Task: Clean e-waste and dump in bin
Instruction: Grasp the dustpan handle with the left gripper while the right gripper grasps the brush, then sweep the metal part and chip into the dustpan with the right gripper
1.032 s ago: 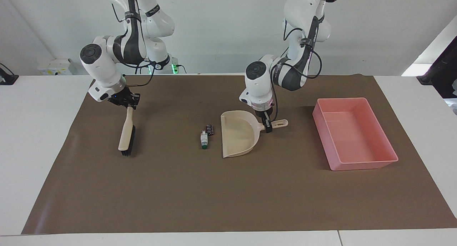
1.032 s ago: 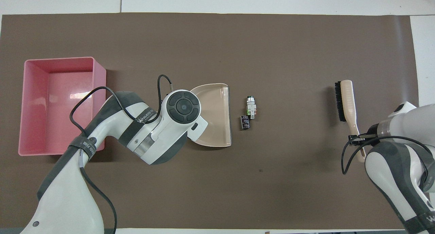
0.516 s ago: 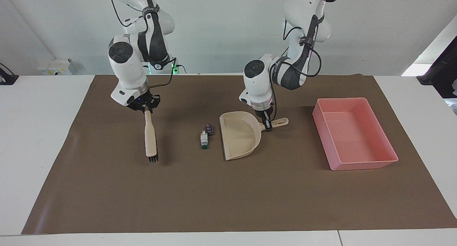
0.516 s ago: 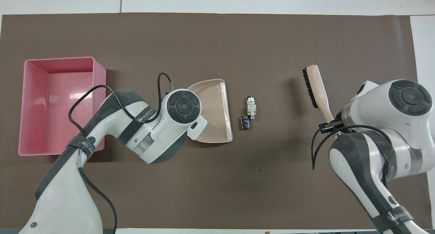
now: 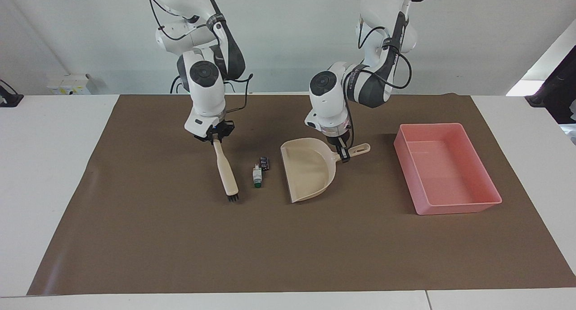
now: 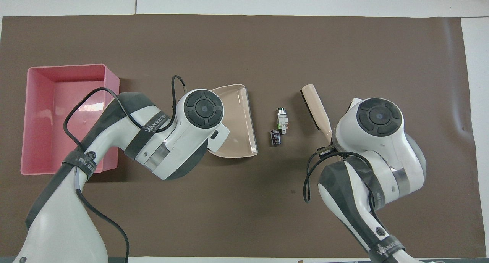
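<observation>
Two scraps of e-waste lie on the brown mat: a small black chip (image 5: 264, 163) (image 6: 276, 137) and a white piece with a green end (image 5: 257, 175) (image 6: 282, 118). My right gripper (image 5: 215, 137) is shut on the handle of a beige brush (image 5: 226, 172) (image 6: 315, 107), whose black bristles hang just beside the scraps, toward the right arm's end. My left gripper (image 5: 343, 153) is shut on the handle of a beige dustpan (image 5: 310, 172) (image 6: 233, 121), tilted with its mouth facing the scraps. The pink bin (image 5: 445, 167) (image 6: 63, 116) stands at the left arm's end.
The brown mat (image 5: 288, 247) covers most of the white table. The bin holds nothing that I can see. A black object (image 5: 8, 96) sits on the bare table near the right arm's end.
My right gripper has carried the brush across the mat to just beside the scraps. My left gripper has turned and shifted the dustpan slightly away from the scraps. The scraps have not moved.
</observation>
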Controlling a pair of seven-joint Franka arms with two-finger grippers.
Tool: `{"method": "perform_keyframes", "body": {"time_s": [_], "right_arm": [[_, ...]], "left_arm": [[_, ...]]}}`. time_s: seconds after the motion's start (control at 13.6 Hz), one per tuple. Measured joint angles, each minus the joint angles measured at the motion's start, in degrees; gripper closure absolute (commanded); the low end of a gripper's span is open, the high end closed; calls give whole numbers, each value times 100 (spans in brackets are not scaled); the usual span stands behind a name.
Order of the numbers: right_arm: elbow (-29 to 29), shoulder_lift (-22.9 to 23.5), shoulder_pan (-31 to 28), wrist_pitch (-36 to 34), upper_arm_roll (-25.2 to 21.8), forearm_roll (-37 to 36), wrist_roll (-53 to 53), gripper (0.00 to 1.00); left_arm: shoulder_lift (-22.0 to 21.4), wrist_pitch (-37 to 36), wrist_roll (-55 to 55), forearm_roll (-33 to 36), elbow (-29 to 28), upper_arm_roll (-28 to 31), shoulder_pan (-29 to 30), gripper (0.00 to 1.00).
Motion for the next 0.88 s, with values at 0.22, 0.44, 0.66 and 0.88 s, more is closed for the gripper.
{"method": "perform_keyframes", "body": {"time_s": [0.22,0.44,0.66,0.88], "right_arm": [[-190,-42,148,-6,12,0,234,100],[-305,-98,315,103,36,0,325,100],[-448,-115,327,310,36,0,326,100],[-601,-170,404,368,42,5,324,100]], "left_arm": [[21,-217,0,252,22,-15,-134,100],[122,-347,-2,417,19,-25,-381,100],[190,-413,-51,467,38,-22,-456,100],[192,-423,-51,467,42,-23,-458,100]]}}
